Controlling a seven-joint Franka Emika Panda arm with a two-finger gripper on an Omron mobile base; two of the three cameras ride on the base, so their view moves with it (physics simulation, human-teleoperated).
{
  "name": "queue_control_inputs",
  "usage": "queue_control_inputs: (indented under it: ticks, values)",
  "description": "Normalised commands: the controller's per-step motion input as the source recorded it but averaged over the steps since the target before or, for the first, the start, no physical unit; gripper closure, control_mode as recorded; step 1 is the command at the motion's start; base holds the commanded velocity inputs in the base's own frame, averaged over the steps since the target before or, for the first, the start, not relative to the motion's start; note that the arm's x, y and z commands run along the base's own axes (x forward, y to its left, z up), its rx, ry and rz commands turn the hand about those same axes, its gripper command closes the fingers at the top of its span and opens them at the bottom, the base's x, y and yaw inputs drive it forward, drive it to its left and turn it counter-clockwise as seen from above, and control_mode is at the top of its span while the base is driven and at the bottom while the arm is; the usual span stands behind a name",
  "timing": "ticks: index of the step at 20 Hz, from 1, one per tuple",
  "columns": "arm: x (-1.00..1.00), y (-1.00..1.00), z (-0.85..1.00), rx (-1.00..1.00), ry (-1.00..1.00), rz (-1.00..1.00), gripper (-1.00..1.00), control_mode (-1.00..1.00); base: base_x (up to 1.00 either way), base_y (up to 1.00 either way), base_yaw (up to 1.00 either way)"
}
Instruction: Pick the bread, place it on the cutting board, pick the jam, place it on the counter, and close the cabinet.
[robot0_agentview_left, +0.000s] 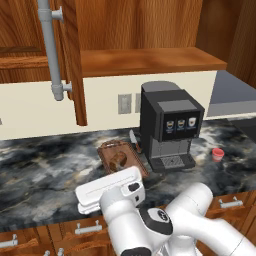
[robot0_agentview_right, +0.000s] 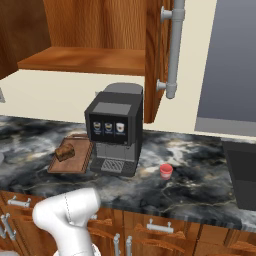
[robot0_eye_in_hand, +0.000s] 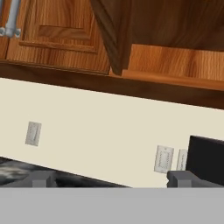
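The dark brown bread (robot0_agentview_left: 119, 159) (robot0_agentview_right: 65, 150) lies on the reddish-brown cutting board (robot0_agentview_left: 107, 150) (robot0_agentview_right: 75, 164), left of a coffee machine. The small red jam (robot0_agentview_left: 218, 154) (robot0_agentview_right: 166, 171) stands on the dark marble counter (robot0_agentview_left: 45, 165) (robot0_agentview_right: 200, 170), right of the machine. The cabinet (robot0_agentview_left: 145, 30) (robot0_agentview_right: 95, 25) is open; its two doors jut out over the counter. My gripper (robot0_eye_in_hand: 111, 179) is open with nothing between its fingertips (robot0_eye_in_hand: 41, 178). It hovers in front of the counter's edge and faces the back wall under the cabinet.
A black coffee machine (robot0_agentview_left: 170, 125) (robot0_agentview_right: 114, 130) stands at the counter's middle, close to the board. Each open door carries a long grey tube handle (robot0_agentview_left: 50, 45) (robot0_agentview_right: 175, 50). Wall outlets (robot0_eye_in_hand: 164, 158) sit on the cream backsplash. Drawers (robot0_agentview_left: 90, 227) (robot0_agentview_right: 160, 227) line the front below.
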Motion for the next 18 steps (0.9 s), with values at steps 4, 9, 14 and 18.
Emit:
queue_control_inputs:
  ticks: [4, 9, 14, 18]
  values:
    - [-0.12, 0.20, 0.19, 0.00, -0.05, 0.00, -1.00, -1.00, 0.00, 0.00, 0.00]
    - [-0.14, 0.12, 0.18, 0.00, -0.05, 0.00, -1.00, -1.00, 0.00, 0.00, 0.00]
    - [-0.08, 0.08, 0.08, 0.00, -0.02, 0.00, -1.00, -1.00, 0.00, 0.00, 0.00]
    - [-0.05, 0.02, 0.00, 0.00, 0.00, 0.00, -1.00, -1.00, 0.00, 0.00, 0.00]
